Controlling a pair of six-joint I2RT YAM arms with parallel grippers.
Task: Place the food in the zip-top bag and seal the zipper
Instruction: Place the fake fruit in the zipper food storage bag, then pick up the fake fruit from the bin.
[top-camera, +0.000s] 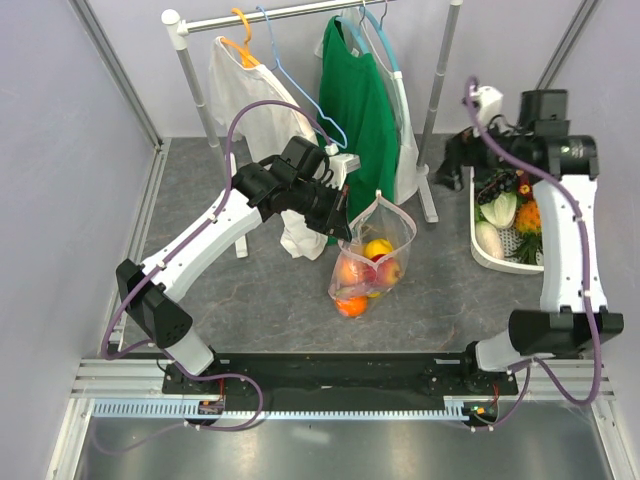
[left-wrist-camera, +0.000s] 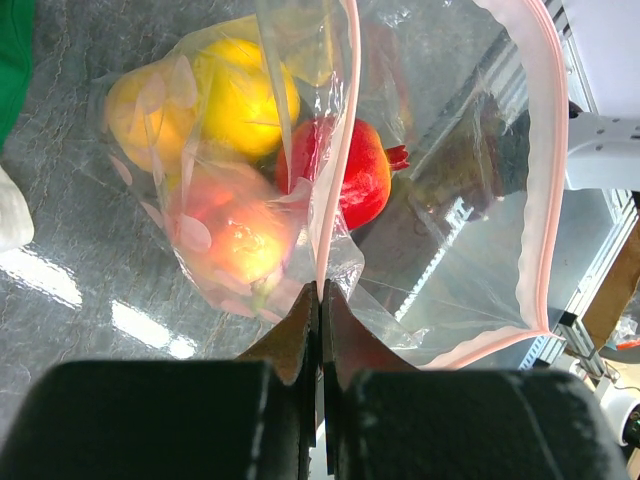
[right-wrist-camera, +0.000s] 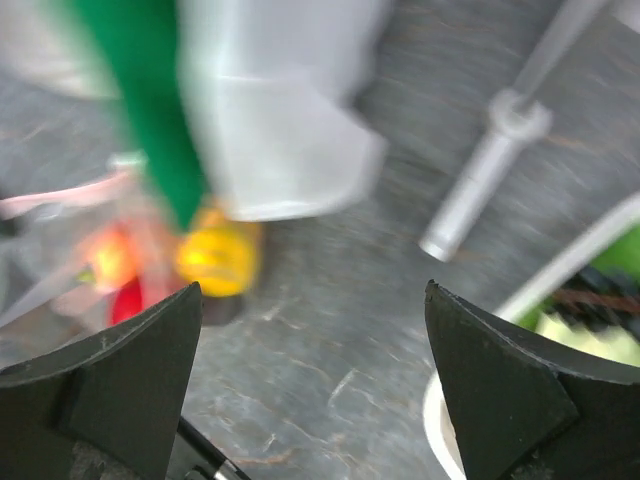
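Mid-frame, the left gripper (left-wrist-camera: 322, 300) is clamped on the zipper (left-wrist-camera: 345, 150) of the gaping zip-top bag (top-camera: 395, 222) (yellow, red, orange fruit (top-camera: 378, 248) inside). Upper right, the right gripper (right-wrist-camera: 310, 330) hangs wide open, empty.

Top view: bright, even light, sharp except motion-blurred right gripper and forearm, w/ faint soft shadows under arms. Left wrist view: white glare streaks on table (left-wrist-camera: 60, 280) lower left, sheen on zip-top bag (left-wrist-camera: 450, 230); left gripper (left-wrist-camera: 320, 300) at btm out of focus. Right wrist view: heavy blur, esp. upper left; right gripper (right-wrist-camera: 310, 290) sharper.
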